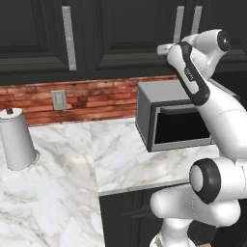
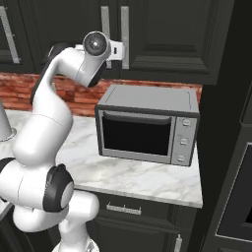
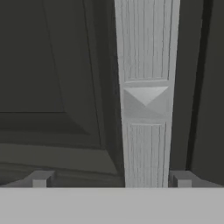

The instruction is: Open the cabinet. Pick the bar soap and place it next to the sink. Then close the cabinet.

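Black cabinet [image 3: 52, 78] door closed above marble counter [image 1: 120, 159]; claw [image 3: 111, 178] spread wide, empty, straddling its silver handle [image 3: 146, 65]

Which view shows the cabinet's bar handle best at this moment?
The hand view: the handle runs straight up the middle, close, between the open hand's fingertips. The right base view shows it partly hidden behind the hand; the left base view shows its top above the arm.
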You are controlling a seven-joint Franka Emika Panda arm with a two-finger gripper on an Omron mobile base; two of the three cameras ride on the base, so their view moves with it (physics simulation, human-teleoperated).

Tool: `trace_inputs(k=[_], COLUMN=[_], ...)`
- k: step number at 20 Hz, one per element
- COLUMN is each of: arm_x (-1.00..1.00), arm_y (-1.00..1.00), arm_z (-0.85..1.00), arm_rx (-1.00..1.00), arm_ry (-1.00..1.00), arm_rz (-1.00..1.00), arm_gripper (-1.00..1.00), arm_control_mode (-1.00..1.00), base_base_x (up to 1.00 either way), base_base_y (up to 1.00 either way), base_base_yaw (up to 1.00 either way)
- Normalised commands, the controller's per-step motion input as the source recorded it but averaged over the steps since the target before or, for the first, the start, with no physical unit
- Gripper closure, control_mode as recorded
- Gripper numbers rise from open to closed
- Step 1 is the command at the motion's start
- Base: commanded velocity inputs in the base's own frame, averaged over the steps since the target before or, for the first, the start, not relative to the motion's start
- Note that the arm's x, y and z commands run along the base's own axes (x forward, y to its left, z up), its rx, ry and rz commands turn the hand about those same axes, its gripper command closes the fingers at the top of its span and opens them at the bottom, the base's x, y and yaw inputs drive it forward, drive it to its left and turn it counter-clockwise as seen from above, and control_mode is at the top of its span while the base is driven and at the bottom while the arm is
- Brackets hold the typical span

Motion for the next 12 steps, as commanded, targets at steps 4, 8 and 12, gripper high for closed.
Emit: trace_inputs(k=[4,8,12], arm_x=[0.04,0.00,0.02], arm_y=[-0.03,-0.21,-0.06], arm_z=[0.00,0.00,0.00], arm_rx=[-0.02,0.00,0.00], arm_ry=[0.00,0.00,0.00], arm_rz=[0.00,-0.07,-0.14], arm_gripper=[-1.00,-1.00,-1.00], arm_control_mode=[-1.00,-1.00,-1.00], base_base_x=[0.00,0.00,0.00], base_base_y=[0.00,0.00,0.00], base_base_yaw=[0.00,0.00,0.00])
